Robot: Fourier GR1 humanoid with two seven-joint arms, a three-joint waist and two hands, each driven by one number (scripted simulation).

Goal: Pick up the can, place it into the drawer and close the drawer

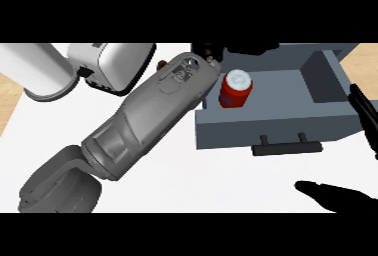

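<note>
The red can (236,89) with a white top stands upright in the left part of the open grey drawer (317,117). The drawer's black handle (288,146) faces me. My left forearm stretches diagonally up across the counter. The left hand (209,50) shows only as a black patch at the drawer's back left corner, above the can and apart from it. Most of this hand is cut off at the top of the view. My right hand (343,200) rests open at the lower right, with fingers (365,120) rising along the right edge beside the drawer.
A white and silver toaster (111,65) stands at the back left, just left of my forearm. A white cylinder (37,70) stands beside it at the far left. The white counter (214,175) spreads in front of the drawer.
</note>
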